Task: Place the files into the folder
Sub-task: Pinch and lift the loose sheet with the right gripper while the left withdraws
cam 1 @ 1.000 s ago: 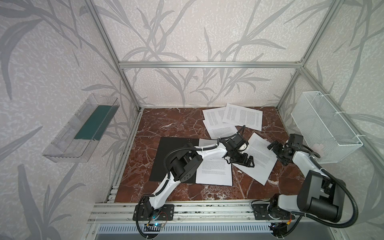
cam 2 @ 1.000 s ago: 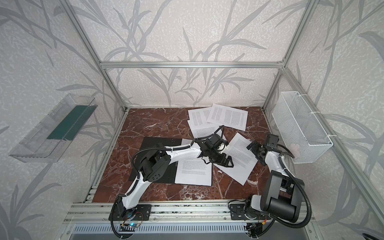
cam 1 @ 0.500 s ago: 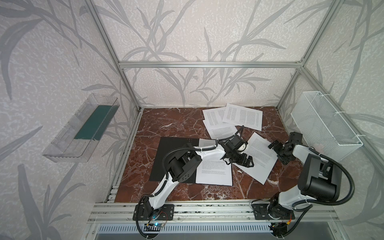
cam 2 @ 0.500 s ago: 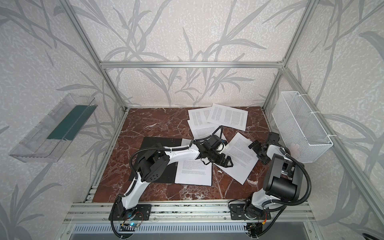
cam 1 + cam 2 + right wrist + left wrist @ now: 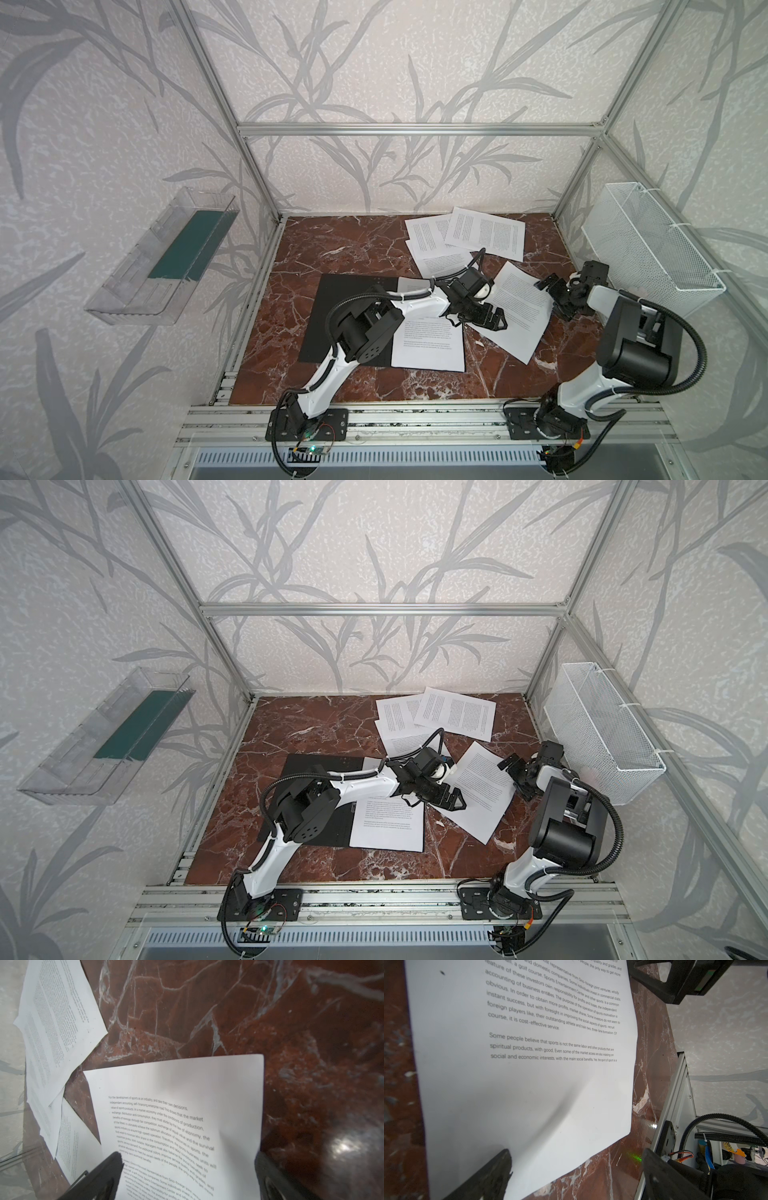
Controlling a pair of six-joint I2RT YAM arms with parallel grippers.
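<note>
Lying on the red marble worktop (image 5: 353, 249), thin white printed sheet (image 5: 519, 316) sits between left gripper (image 5: 496, 318) and right gripper (image 5: 555, 299), both jaws spread, empty. Judged light, limp, slippery: pinch a raised edge.

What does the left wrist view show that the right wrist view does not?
Only left wrist: a frame rail, a black cable and the last lines of the sheet. Only right wrist: the other sheets, overlapping, and that sheet's first lines. Both: the same sheet, the table, and an open tool: left tool, right tool.
</note>
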